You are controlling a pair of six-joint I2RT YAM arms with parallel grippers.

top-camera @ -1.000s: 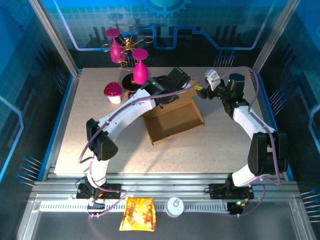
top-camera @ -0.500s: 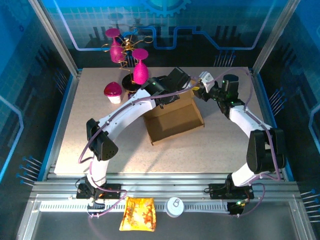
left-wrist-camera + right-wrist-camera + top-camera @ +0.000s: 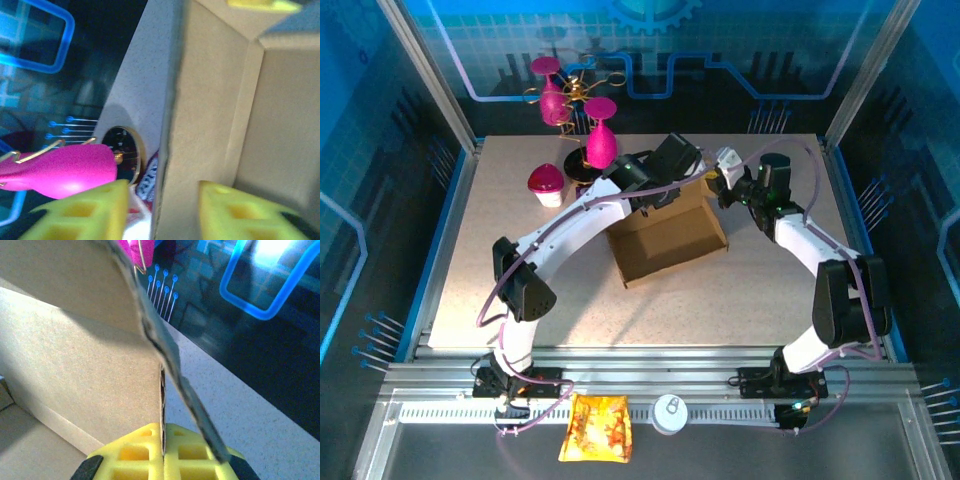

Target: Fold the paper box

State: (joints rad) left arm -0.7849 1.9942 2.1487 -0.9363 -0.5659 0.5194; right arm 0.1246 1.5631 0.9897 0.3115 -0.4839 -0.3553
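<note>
At mid-bench, an open paper box, right side wall pinched tight in the right tool, far wall straddled by the parted left tool. Likely light, stiff, crease-prone; best gripped at panel edges.

Plain brown paper box; right claw yellow; magenta goblets; speckled beige table.

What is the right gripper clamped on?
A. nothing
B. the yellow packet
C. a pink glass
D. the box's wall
D: in the right wrist view the right gripper is shut on the upright cardboard edge of the box.
</note>
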